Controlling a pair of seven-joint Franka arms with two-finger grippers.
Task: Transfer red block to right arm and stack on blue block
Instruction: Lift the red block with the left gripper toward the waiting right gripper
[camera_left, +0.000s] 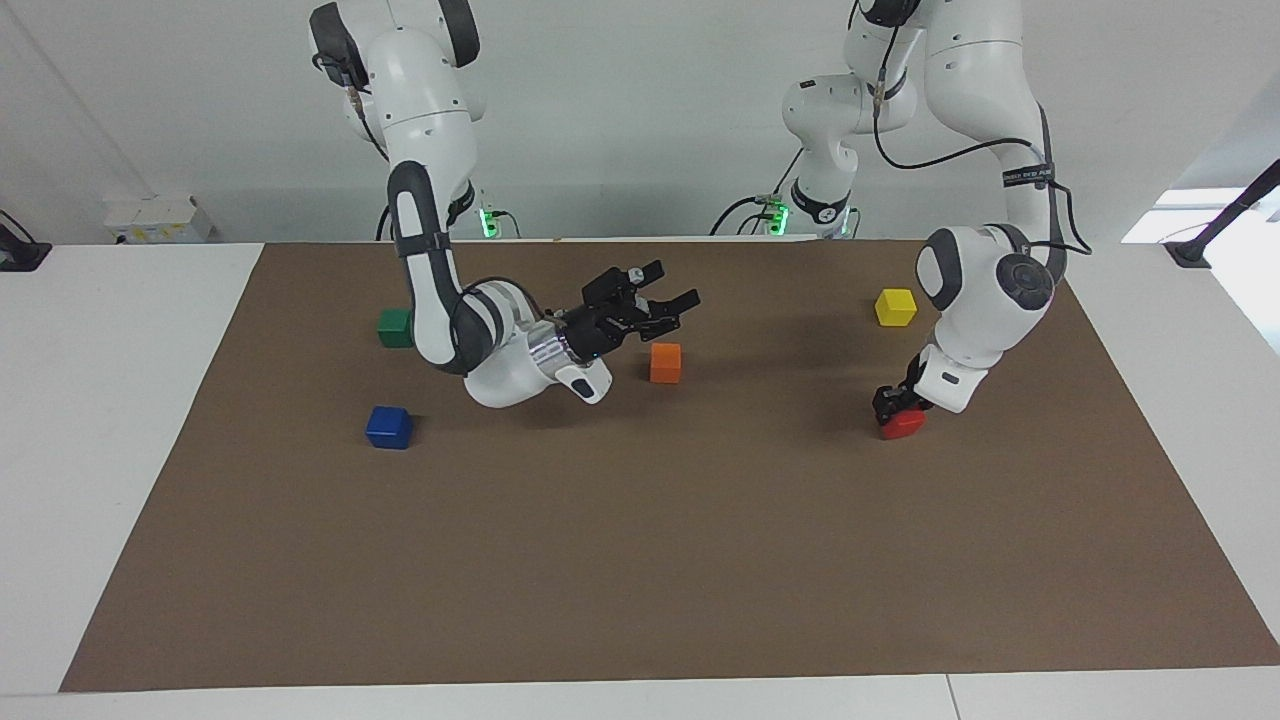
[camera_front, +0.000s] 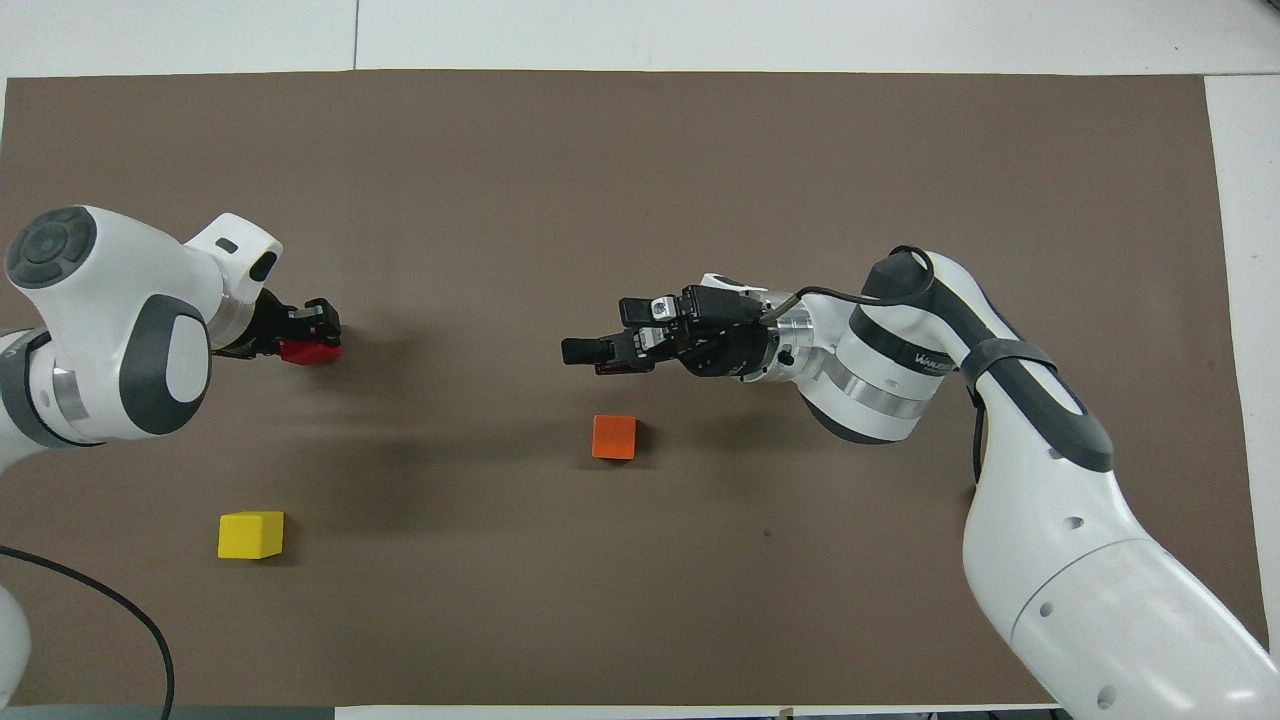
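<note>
Yellow cube (camera_left: 895, 306) nearest the robots, orange cube (camera_left: 665, 362) under the right gripper (camera_left: 668, 290), which waits raised and spread, then left gripper (camera_left: 897, 402) seemingly clenched on the red block (camera_left: 904, 424) on the mat; blue block (camera_left: 389, 427) farthest; lift straight before handover; no writing legible.

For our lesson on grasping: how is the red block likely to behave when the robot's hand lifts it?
The red block looks like a rigid cube with flat faces, so it probably keeps its shape and sits squarely in the left hand now around it. Being small, it is likely light. Its smooth-looking faces might slip if gripped loosely. It should not roll.
</note>
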